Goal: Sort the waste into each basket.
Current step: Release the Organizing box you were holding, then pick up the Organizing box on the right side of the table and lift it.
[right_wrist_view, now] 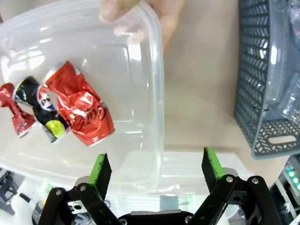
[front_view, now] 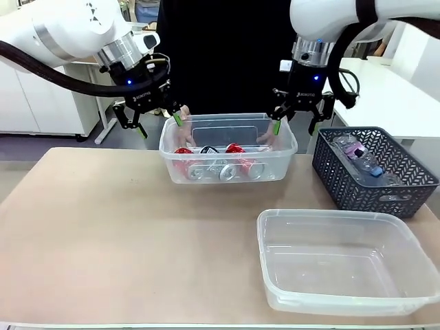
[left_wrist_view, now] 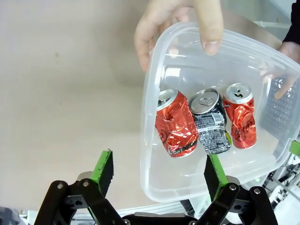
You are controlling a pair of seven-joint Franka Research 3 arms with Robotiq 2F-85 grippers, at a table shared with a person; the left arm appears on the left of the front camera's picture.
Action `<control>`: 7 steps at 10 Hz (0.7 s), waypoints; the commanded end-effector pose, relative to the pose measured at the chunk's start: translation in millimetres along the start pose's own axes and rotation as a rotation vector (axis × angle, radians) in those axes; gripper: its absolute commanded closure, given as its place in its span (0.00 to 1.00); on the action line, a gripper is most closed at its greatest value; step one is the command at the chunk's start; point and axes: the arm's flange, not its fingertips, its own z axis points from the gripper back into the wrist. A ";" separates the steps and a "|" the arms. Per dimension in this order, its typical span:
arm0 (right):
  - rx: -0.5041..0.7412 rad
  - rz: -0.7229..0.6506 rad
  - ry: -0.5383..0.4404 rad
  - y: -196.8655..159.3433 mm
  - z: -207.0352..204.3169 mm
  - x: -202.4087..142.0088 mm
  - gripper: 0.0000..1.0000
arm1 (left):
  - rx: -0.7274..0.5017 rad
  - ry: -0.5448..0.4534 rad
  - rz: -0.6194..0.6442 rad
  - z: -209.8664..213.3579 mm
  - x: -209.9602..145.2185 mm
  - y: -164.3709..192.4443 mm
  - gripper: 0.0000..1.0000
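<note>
A clear tub [front_view: 285, 146] at the far middle of the table holds red cans [front_view: 234, 149] and a black can between them. A person's hands [front_view: 184, 118] grip its two short ends. My left gripper [front_view: 155, 120] hangs open just above the tub's left end. My right gripper [front_view: 294, 118] hangs open above its right end. Looking down the left wrist, the open left gripper [left_wrist_view: 158, 171] straddles the tub's rim [left_wrist_view: 146, 140] above a red can [left_wrist_view: 174, 124]. From the right wrist, the right gripper [right_wrist_view: 155, 168] straddles the tub's other rim [right_wrist_view: 159, 93]. Clear bottles [front_view: 359, 155] lie in the grey basket.
A dark grey lattice basket [front_view: 330, 175] stands at the right edge. An empty clear tub [front_view: 344, 299] sits at the front right. The table's left half and front middle are bare. The person stands close behind the tub of cans.
</note>
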 end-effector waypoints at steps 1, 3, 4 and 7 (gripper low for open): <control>0.001 0.001 -0.004 0.2 5.3 -0.2 0.00 | -0.002 -0.005 -0.004 2.4 0.1 -1.0 0.00; 0.001 0.001 -0.004 0.2 5.3 -0.2 0.00 | -0.002 -0.005 -0.004 2.4 0.1 -1.0 0.00; 0.001 0.001 -0.004 0.2 5.3 -0.2 0.00 | -0.002 -0.005 -0.004 2.4 0.1 -1.0 0.00; 0.001 0.001 -0.004 0.2 5.3 -0.2 0.00 | -0.002 -0.005 -0.004 2.4 0.1 -1.0 0.00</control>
